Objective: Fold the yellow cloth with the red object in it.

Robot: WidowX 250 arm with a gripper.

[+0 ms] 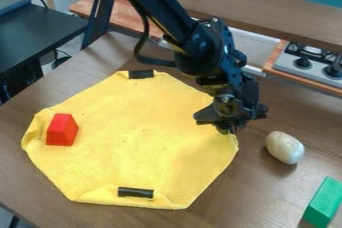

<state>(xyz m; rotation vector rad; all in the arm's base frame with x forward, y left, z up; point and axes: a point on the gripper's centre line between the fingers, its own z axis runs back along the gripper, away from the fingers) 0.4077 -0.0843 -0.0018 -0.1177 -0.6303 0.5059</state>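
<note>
On the brown table (267, 207), spread mostly flat: yellow cloth (140, 137), roughly eight-sided, with a turned-in flap along the rim at nine o'clock and another between six and seven. On the cloth, close inside the nine o'clock rim and beside that flap: red block (61, 130), uncovered. Black strip (141, 74) at the twelve o'clock edge; second black strip (135, 192) at six, lying on the folded hem.

Down from the top of the view, arm (157, 12) slanting toward three o'clock. At the cloth's three o'clock edge, low over the rim: gripper (229, 129). Apart, together or clamped on cloth, impossible to tell from here.

Beyond the three o'clock rim, across a narrow band of bare wood: white rounded object (285, 147), near the cloth but not touching. Farther out, toward four: green block (323, 202), well apart from the cloth. Broader margin of wood at seven to eight, between rim and table edge. Raised wooden ledge (267, 14) across twelve to two, behind the arm; toy stove (310, 64) out at two. At eleven, past the table's edge, separate black table (40, 37).
</note>
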